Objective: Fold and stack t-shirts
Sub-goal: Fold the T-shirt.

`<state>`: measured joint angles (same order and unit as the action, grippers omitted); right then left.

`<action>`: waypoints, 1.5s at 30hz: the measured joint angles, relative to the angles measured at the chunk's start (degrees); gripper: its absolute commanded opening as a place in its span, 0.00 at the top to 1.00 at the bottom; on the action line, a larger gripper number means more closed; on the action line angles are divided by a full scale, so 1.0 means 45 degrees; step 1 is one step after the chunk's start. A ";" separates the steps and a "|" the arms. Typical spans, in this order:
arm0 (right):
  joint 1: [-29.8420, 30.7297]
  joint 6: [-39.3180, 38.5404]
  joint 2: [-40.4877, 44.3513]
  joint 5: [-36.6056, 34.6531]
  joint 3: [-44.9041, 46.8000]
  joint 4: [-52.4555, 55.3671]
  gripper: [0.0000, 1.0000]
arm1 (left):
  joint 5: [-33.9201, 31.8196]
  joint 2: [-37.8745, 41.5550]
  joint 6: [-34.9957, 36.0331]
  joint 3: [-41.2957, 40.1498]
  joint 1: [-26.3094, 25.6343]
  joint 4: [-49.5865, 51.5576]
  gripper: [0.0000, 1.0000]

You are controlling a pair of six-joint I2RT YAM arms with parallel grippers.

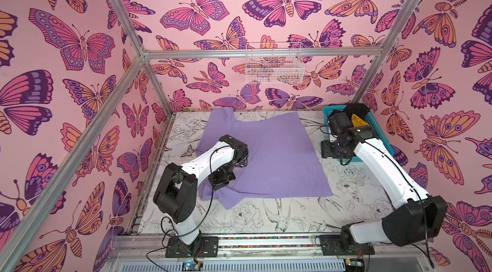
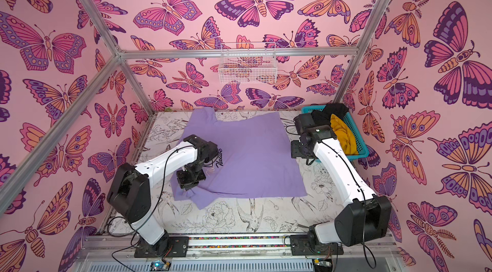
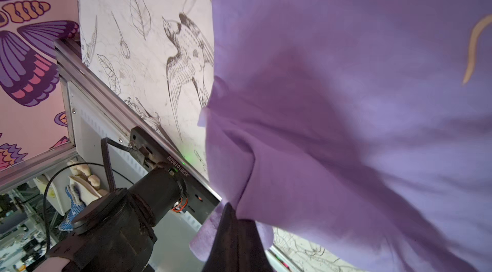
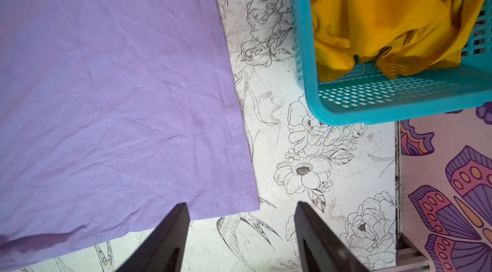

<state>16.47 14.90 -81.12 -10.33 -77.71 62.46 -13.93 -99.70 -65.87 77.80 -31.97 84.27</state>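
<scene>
Lying spread almost flat, the lavender t-shirt (image 1: pixel 266 150) sits just beside the teal basket (image 1: pixel 325 110), a strip of bare table (image 1: pixel 266 217) between the two. Its long axis runs away from the basket: the stitched hem faces the basket, the sleeves and neck lie at the far end. At that far end the left gripper (image 3: pixel 232 217) holds the cloth up off the table by the sleeve nearer the robot; the left wrist view shows its jaws closed tight on a pinch of lavender fabric, creases running out from it. The right gripper (image 4: pixel 241 204) hangs between the hem and the basket, so it is the nearer arm for the hem end. Its jaws stand well apart and hold nothing; in the right wrist view a corner of the hem shows below the opening between the two fingers (image 4: pixel 170 233), though how high above the cloth they are I cannot tell. Inside the basket the mustard-yellow t-shirt (image 4: pixel 386 17) lies crumpled, the black t-shirt (image 2: pixel 330 112) beyond it at the basket's far end.

The fold probably turns on that line-up: one long side of the shirt is gripped at the sleeve end and its hem corner lies under the open jaws. The right arm likely needs only to drop and close there, so both arms can carry that side across.
</scene>
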 measured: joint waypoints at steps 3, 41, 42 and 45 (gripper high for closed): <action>0.0000 0.0010 0.0039 0.0126 0.0398 0.0005 0.32 | -0.0748 -0.0403 0.0019 0.1015 0.0495 0.0000 1.00; 0.0884 0.3211 -0.1180 0.2973 0.6484 -0.2341 0.48 | -0.3123 -0.5464 0.1384 0.5761 0.2540 -0.1054 1.00; 0.0889 0.3274 -0.1379 0.2992 0.6484 -0.2526 0.48 | -0.3152 -0.5459 0.1409 0.5722 0.2545 -0.1054 1.00; 0.0928 0.3351 -0.1923 0.2987 0.6499 -0.3002 0.51 | -0.3181 -0.5445 0.1443 0.5615 0.2555 -0.1049 1.00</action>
<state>20.64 29.98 -89.78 3.11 -48.47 48.95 -28.25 -124.20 -59.37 103.07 -20.47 79.55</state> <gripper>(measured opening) 0.513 0.042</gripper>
